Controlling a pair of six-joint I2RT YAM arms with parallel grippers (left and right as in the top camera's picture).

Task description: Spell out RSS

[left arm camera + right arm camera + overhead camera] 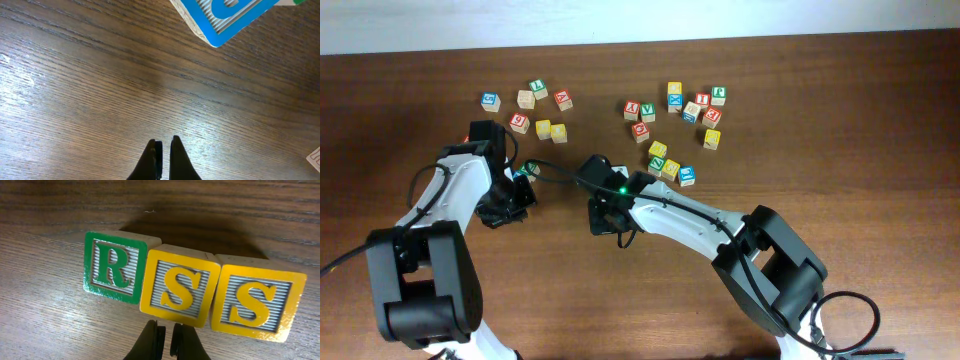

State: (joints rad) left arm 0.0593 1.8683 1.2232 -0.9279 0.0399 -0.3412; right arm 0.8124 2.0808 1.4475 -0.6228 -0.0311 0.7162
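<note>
Right gripper [166,327]: fingers closed together, nothing clamped; seen just in front of green R cube [115,266], slightly to its right. Left gripper [164,142]: fingers closed too, nothing held, over wooden table [75,100]. First yellow S cube [180,287] set touching R cube's right side. Second yellow S cube [257,302] set further right of R cube, touching first S.

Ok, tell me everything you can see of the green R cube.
The green R cube is a block of pale wood; its facing side has a green border, a ridged pale panel and a green R. It stands upright on the wooden table, leftmost in a row of three, its right edge against the first yellow S cube. The right gripper, shut, sits nearer the camera and does not touch it.
</note>
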